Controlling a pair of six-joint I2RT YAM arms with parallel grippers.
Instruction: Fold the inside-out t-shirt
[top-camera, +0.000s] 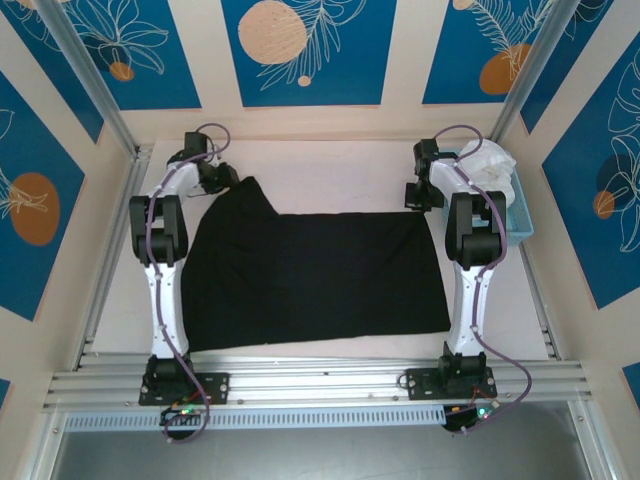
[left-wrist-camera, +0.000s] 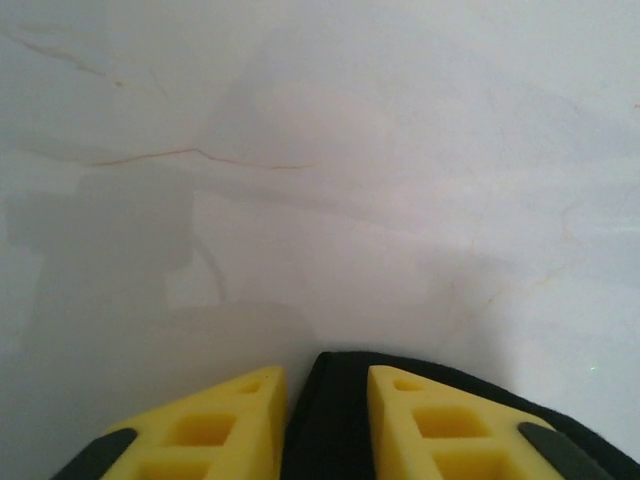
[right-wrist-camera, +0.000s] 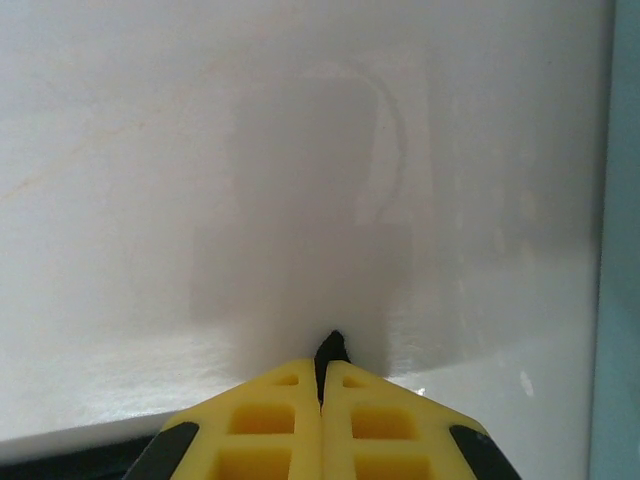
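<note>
— Room ahead of left gripper (left-wrist-camera: 325, 378)?
— Bare table (left-wrist-camera: 330, 150), open ahead and to both sides. Nothing but t-shirt (left-wrist-camera: 330, 430) cloth between its closing fingers.
— Ahead of right gripper (right-wrist-camera: 322, 362)?
— Bare as well, open ahead and leftward. Close on its right, blue basket (right-wrist-camera: 625, 250) wall, heaped with white garment (top-camera: 490, 160).
— Between the 2?
— Open strip of table beyond the cloth's far edge. Outward of each, slanting frame posts (top-camera: 95, 90).

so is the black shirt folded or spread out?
Spread flat as a wide rectangle: t-shirt on the table, far right corner pinched by right gripper, left gripper closing on the far left one. Cannot tell whether it is doubled over.
</note>
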